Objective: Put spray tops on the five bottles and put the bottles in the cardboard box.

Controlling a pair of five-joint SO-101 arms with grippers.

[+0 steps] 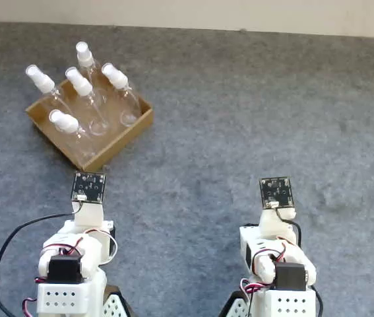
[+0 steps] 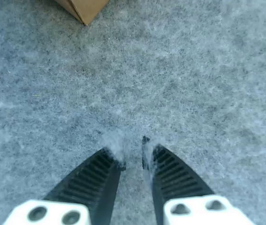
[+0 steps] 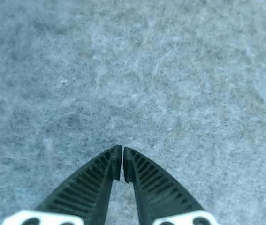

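Five spray-topped bottles [image 1: 79, 81] stand in the cardboard box [image 1: 117, 146], near the left claw [image 2: 132, 157], which is narrowly parted and empty. The right claw [image 3: 123, 164], pinched closed, sits well apart.

- A grey, fuzzy, felt-like covering spreads over the whole table [image 1: 239, 99].
- A plain pale strip [image 1: 187, 12] runs along its far edge.
- The light is soft and even, with faint shadows.

White shells and black servos are being worn by the left arm [image 1: 74, 264] and right arm [image 1: 278, 271]; black and red cables [image 1: 5, 247] are being trailed at lower left. Black ribbed fingers [image 2: 170, 178] are being carried.
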